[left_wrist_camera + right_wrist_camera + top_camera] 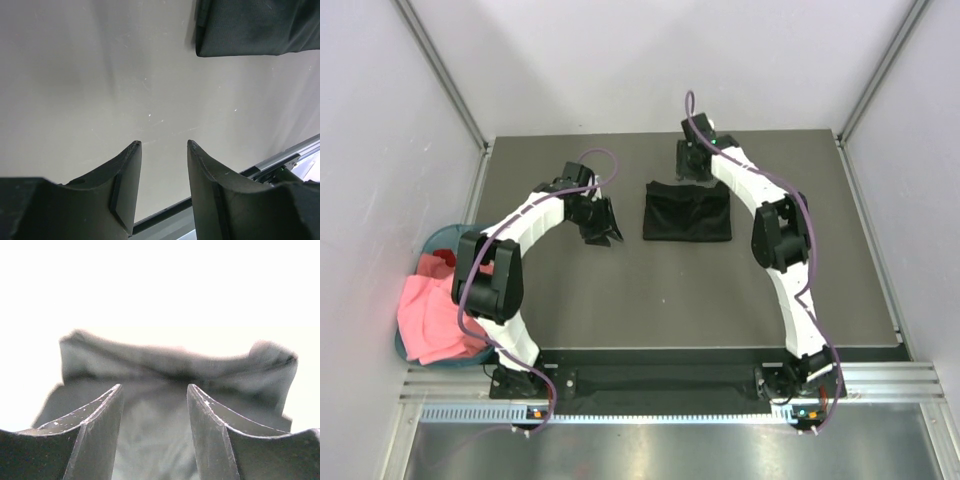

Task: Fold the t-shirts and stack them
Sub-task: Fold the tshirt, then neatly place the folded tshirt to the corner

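Black t-shirt [687, 212]: laid folded at the worktop's [670, 300] far middle.
Left pincer [603, 234] [164, 145]: held partly open, empty, just left of it.
Right pincer [692, 175] [155, 387]: held partly open at its far edge, nothing gripped.
Pink t-shirt [430, 315], red t-shirt [432, 262]: heaped in the teal basket [438, 238], near left.

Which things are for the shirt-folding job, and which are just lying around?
For the job: black t-shirt, pink t-shirt, red t-shirt.
Just lying about: teal basket, grey table.

Dark grey table [620, 300], matte, faintly scratched; folded black shirt [687, 212] lying flat toward far middle, apart from every edge.
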Robot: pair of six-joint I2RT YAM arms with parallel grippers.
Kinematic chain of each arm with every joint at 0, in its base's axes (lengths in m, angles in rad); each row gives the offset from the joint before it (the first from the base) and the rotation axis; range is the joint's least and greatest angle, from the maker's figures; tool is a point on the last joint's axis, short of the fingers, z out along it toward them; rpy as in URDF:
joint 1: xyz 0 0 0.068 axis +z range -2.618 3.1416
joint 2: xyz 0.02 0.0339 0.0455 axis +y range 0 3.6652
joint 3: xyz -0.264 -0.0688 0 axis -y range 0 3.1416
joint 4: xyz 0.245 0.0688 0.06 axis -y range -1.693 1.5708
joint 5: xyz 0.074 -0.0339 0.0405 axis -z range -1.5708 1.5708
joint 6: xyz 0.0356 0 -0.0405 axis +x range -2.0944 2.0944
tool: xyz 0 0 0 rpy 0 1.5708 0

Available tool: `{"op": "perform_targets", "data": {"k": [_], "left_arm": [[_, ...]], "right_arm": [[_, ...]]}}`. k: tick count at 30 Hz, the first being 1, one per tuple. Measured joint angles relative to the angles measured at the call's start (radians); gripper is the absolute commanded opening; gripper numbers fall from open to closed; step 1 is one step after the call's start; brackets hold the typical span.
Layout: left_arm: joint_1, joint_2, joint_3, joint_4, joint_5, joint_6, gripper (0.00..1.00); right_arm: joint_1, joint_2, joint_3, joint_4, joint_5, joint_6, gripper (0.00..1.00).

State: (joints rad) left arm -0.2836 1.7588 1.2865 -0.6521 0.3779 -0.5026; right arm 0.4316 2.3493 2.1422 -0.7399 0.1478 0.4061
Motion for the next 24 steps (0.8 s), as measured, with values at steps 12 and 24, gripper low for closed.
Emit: {"op": "perform_targets", "data": {"k": [12,24], "left_arm": [[-0.005,0.002,0.0,0.077,0.081,-0.024,0.47],[-0.114,0.238,0.177,0.261,0.126,-0.127,0.35]], "right_arm": [[-0.074,-0.088,-0.005,0.006,-0.059,-0.057,0.54],[-0.07,-0.342,-0.417,0.035,-0.111,-0.085,0.39]]}}
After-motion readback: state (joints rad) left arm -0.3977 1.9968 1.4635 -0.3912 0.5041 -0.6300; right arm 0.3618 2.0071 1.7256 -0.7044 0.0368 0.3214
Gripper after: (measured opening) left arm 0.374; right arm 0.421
